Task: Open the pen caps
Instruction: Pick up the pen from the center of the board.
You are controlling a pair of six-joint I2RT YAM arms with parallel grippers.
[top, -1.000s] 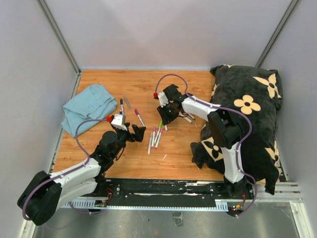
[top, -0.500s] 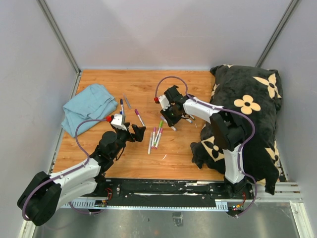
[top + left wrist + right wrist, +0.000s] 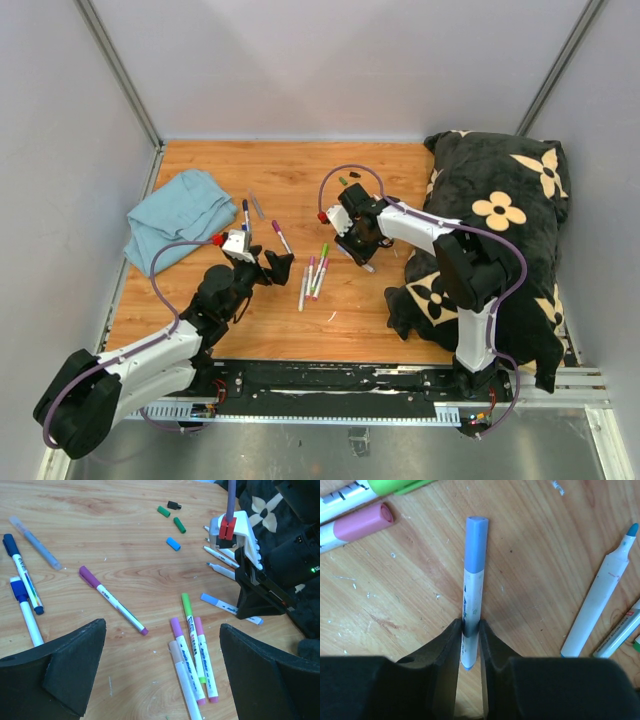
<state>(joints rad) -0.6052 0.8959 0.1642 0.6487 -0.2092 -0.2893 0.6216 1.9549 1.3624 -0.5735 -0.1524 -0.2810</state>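
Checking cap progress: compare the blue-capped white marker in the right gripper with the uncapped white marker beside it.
The blue-capped white marker wears its cap; the uncapped white marker shows a bare blue tip. The first is pinched in the right gripper; the second lies free. Both have slim white barrels.

Bright, even, diffuse light from overhead in all views. Faint, soft shadow just beside the pen between the right fingers. Sharp focus on pen and table ahead of those fingers. Right fingers and left fingers dark, underexposed, slightly blurred at close range. Mild wide-angle stretch toward frame edges.
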